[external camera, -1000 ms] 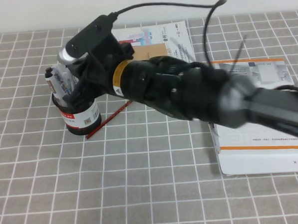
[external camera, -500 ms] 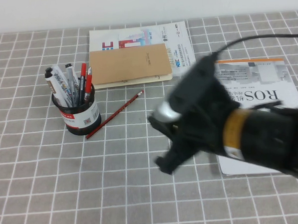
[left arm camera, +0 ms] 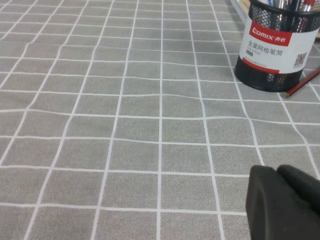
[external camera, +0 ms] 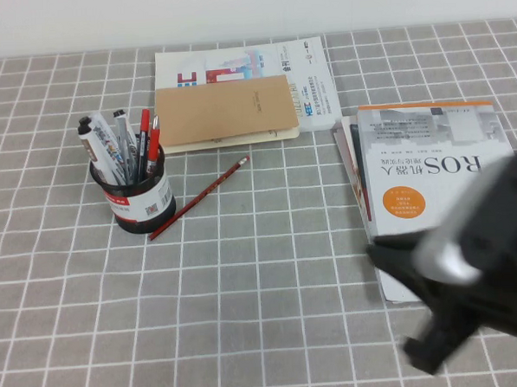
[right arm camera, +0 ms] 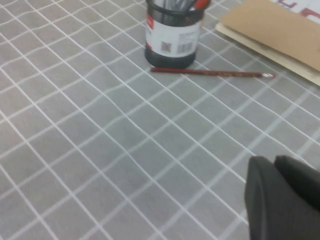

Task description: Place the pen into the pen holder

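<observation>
Pen (external camera: 144,139) in pen holder (external camera: 144,205) (grippers (external camera: 439,323) (left arm camera: 285,205) away).

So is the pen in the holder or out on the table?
In: the pen stands red cap up in the pen holder. Right hand is near the book; left hand hangs elsewhere.

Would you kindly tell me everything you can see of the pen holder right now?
The pen holder is a small black mesh cup with a red-and-white label round its lower part. It stands upright on the checked tablecloth, left of the tan notebook, holding several markers and pens, among them the pen with its red cap up. A red pencil lies at its base. The right gripper is far off at the near right; the left gripper shows only in its wrist view.
</observation>
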You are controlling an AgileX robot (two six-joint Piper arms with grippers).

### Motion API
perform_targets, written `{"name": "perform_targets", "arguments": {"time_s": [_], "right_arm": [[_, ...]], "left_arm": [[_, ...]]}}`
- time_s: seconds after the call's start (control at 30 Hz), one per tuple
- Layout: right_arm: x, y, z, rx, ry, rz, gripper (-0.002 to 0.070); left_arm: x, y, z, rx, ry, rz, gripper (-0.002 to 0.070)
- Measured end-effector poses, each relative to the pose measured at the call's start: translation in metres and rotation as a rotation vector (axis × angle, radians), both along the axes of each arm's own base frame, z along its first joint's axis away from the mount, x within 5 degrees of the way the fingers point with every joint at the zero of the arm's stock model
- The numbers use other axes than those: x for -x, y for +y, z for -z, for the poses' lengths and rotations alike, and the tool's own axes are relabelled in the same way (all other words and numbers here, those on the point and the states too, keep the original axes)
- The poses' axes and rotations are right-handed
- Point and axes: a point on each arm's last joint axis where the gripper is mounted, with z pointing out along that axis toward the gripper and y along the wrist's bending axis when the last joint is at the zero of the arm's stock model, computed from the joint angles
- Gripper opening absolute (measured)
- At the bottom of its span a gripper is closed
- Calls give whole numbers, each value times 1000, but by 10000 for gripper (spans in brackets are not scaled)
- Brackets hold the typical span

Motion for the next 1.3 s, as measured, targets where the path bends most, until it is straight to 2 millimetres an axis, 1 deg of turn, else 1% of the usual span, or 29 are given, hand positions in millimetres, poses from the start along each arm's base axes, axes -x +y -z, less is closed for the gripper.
{"name": "perform_targets", "arguments": {"time_s": [0.13, 0.23, 0.3, 0.37, 0.47, 0.57, 0.67, 0.77, 0.9, 1.07, 1.17, 1.3], "right_arm": [[20, -29, -2, -6, -19, 40, -12], [36, -58, -1, -47, -49, 92, -12], [42, -76, 3, -85, -82, 149, -12], [47, -96, 11, -125, -122, 231, -12], [56, -118, 29, -175, -182, 352, -12], [66, -135, 46, -216, -242, 475, -13], [75, -146, 62, -248, -307, 574, -13], [80, -152, 76, -284, -346, 649, -13], [82, -155, 87, -291, -350, 701, -13], [82, -157, 94, -290, -320, 725, -13], [86, -159, 97, -341, -295, 756, -13], [89, -160, 111, -304, -156, 796, -13]], "left_arm": [[0, 0, 0, 0, 0, 0, -5], [0, 0, 0, 0, 0, 0, -5], [0, 0, 0, 0, 0, 0, -5], [0, 0, 0, 0, 0, 0, -5], [0, 0, 0, 0, 0, 0, -5], [0, 0, 0, 0, 0, 0, -5], [0, 0, 0, 0, 0, 0, -5], [0, 0, 0, 0, 0, 0, -5], [0, 0, 0, 0, 0, 0, -5], [0, 0, 0, 0, 0, 0, -5], [0, 0, 0, 0, 0, 0, -5], [0, 0, 0, 0, 0, 0, -5]]}}
